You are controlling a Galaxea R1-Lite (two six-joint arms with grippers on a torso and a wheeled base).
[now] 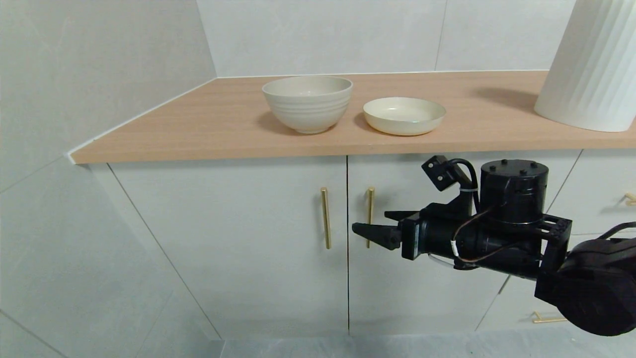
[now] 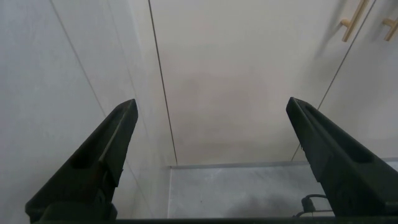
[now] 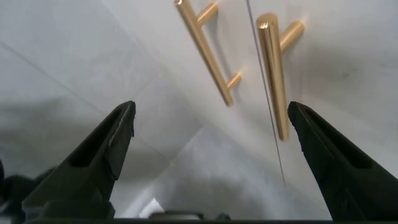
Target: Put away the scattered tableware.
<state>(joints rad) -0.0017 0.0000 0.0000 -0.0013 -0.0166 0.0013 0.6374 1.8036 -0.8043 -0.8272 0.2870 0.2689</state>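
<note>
Right hand (image 1: pixel 371 222), fingers spread and holding nothing, level before the cabinet doors (image 1: pixel 238 238) beneath the tabletop (image 1: pixel 198 129); its tips point at the two upright bar handles (image 1: pixel 325 218) flanking the door seam, the one on the right-hand door being closest. Left hand (image 2: pixel 211 102), likewise spread and empty, faces a lower door panel. Tableware lies above and beyond both hands: one deep bowl (image 1: pixel 307 103) near the front edge, and one shallow dish (image 1: pixel 404 115) just beside it on the right, not touching. Toward the right end stands one ribbed vessel (image 1: pixel 591 64). Judged next: the right arm, nearer, must close across a handle's vertical axis to open storage
</note>
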